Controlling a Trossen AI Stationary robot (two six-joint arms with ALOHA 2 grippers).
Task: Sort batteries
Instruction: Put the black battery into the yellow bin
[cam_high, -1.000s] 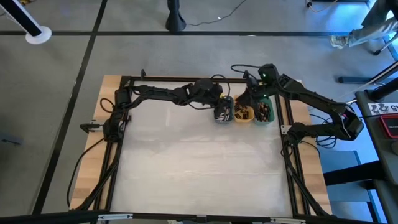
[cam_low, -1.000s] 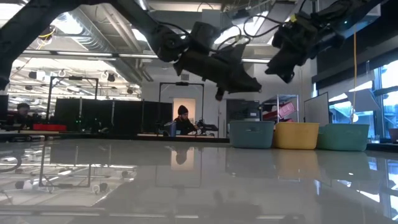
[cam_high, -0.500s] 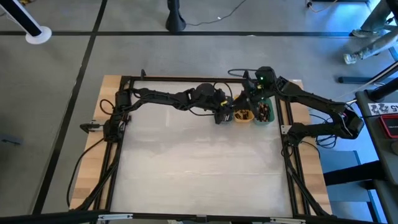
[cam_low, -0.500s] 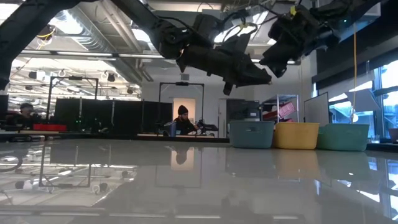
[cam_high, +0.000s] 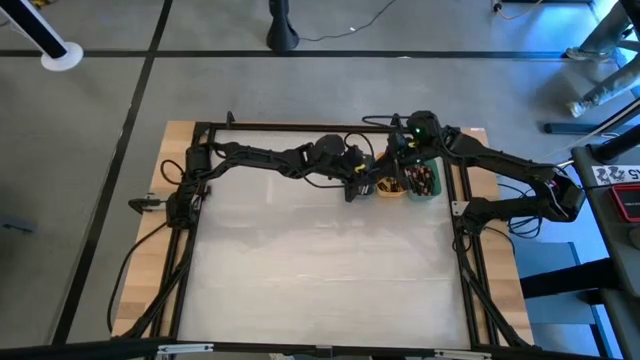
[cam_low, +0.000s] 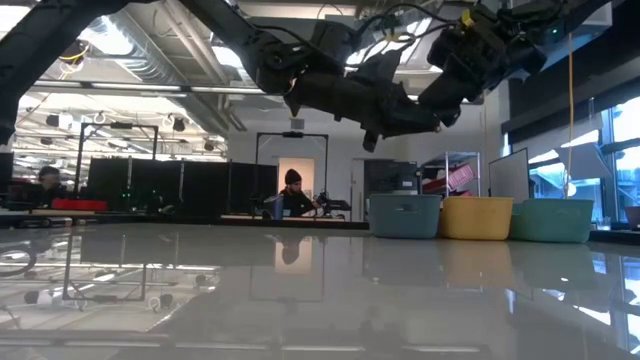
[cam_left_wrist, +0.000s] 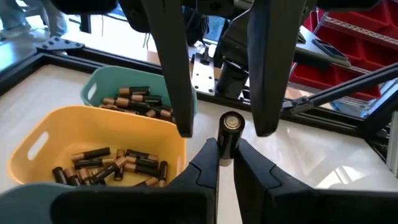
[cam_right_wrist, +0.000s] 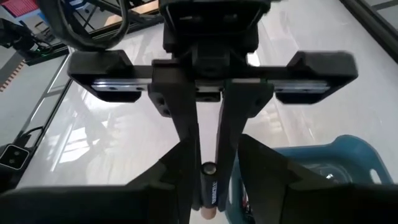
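My left gripper (cam_left_wrist: 226, 149) is shut on one dark battery (cam_left_wrist: 229, 132) with a silvery end cap. It hangs in the air over the table beside the trays. My right gripper (cam_left_wrist: 224, 129) faces it, open, with one long finger (cam_left_wrist: 177, 81) on each side of the battery and a gap to it on both sides. More batteries lie in the orange tray (cam_left_wrist: 37, 146) and the green tray (cam_left_wrist: 93, 90). In the high view both grippers meet over the row of trays (cam_high: 392, 186) at the table's far right. My left gripper pinches the battery's lower part (cam_left_wrist: 225, 151) between its two fingertips. The silvery end (cam_left_wrist: 231, 121) sticks out past the fingertips. In the right wrist view the left fingers (cam_right_wrist: 188, 140) reach toward the camera and close on the battery (cam_right_wrist: 209, 186). It is lifted clear of the table and trays.
The slate-blue (cam_low: 405, 215), orange (cam_low: 475, 217) and green (cam_low: 550, 220) trays stand in a row at the far right. The black frame rail (cam_high: 300, 128) runs along the far edge. The wide white tabletop (cam_high: 320, 260) lies toward the near edge.
The two grippers have drawn together above the trays. My left gripper carried the battery a little toward the table's near edge and slightly up. My right gripper swung toward the left one, and its fingers now stand on either side of the battery.
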